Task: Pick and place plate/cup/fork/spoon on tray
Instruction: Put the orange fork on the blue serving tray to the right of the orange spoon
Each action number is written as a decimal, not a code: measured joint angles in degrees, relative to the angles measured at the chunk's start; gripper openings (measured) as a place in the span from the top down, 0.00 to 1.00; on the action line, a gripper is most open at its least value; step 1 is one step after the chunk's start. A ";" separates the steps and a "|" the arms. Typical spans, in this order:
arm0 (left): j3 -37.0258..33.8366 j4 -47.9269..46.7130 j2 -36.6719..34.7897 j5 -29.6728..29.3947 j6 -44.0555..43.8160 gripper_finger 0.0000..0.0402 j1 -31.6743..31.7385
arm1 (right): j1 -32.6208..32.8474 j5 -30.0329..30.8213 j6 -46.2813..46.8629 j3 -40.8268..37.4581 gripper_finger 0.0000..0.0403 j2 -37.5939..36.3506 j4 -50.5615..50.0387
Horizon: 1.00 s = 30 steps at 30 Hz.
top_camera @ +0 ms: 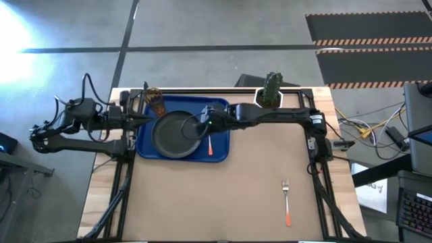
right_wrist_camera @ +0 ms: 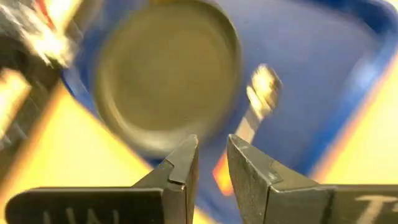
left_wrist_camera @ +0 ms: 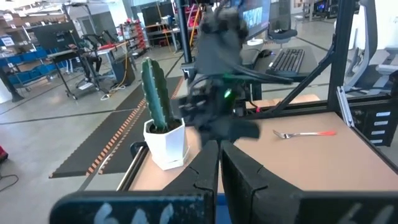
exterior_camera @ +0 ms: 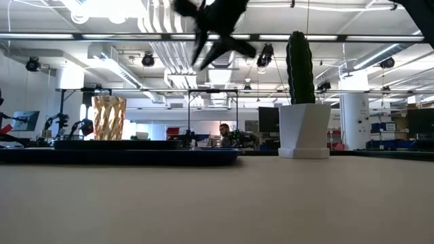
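The blue tray (top_camera: 217,108) lies at the table's far left. On it rest the dark round plate (top_camera: 170,135), the amber cup (top_camera: 156,101) standing at its far left corner, and the spoon (top_camera: 210,145) with an orange-red handle lying flat right of the plate. The fork (top_camera: 286,200) lies on the bare table at the near right. My right gripper (right_wrist_camera: 211,155) hovers open over the plate's right rim and the spoon (right_wrist_camera: 260,93), with nothing between its fingers. My left gripper (left_wrist_camera: 219,158) is shut and raised at the tray's left edge.
A white pot with a green cactus (top_camera: 271,91) stands at the table's far edge, right of the tray. The brown tabletop (top_camera: 256,189) between the tray and the fork is bare. The table's black frame rails run along its left and right sides.
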 joint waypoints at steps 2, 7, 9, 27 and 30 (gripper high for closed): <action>0.00 0.11 -0.47 -0.02 0.00 1.00 0.02 | 1.76 -2.04 3.23 4.45 0.82 0.02 -11.36; 0.00 0.13 -1.76 -0.07 0.00 1.00 0.02 | 8.11 -4.56 15.68 11.43 0.82 0.02 -28.08; 0.00 0.13 -2.22 -0.09 0.00 1.00 0.02 | 11.26 -4.67 20.48 12.18 0.82 -0.04 -30.98; 0.00 -0.69 -2.97 -0.28 0.16 1.00 0.02 | 36.23 -11.51 67.65 -3.90 0.82 -3.49 -33.45; 0.00 -0.81 -2.98 -0.20 -0.03 1.00 0.01 | 39.75 -13.70 77.40 -8.63 0.82 -6.70 -33.32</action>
